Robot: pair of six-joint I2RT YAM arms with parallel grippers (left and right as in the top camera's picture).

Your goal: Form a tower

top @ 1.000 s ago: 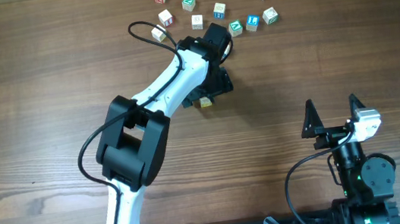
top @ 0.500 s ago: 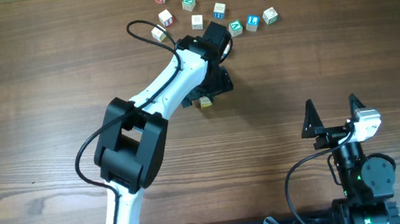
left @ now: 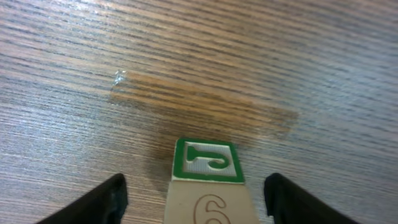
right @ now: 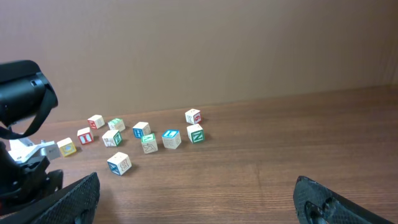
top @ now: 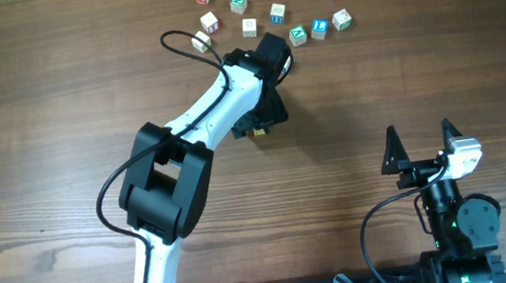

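The tower (left: 208,163) fills the bottom centre of the left wrist view. The cube below its top one has a green-framed face, and the top cube has a "6" burnt into the near side. My left gripper (left: 194,186) is open and straddles that top cube, with a gap of table showing between the cube and each black finger (left: 106,200). From overhead the left gripper (top: 265,113) covers the tower (top: 258,131), so only a yellowish corner shows. My right gripper (top: 420,145) is open and holds nothing near the front right, far from the tower. Only bare table lies between its fingers in the right wrist view (right: 202,205).
Several loose letter cubes (top: 278,12) lie scattered along the far edge, behind the left arm. They also show as a row of cubes (right: 142,130) in the right wrist view. The left arm's cable (top: 184,38) loops near the leftmost cubes.
The left gripper's fingers have drawn closer together around the tower's top cube. The right arm and the loose cubes have not moved.
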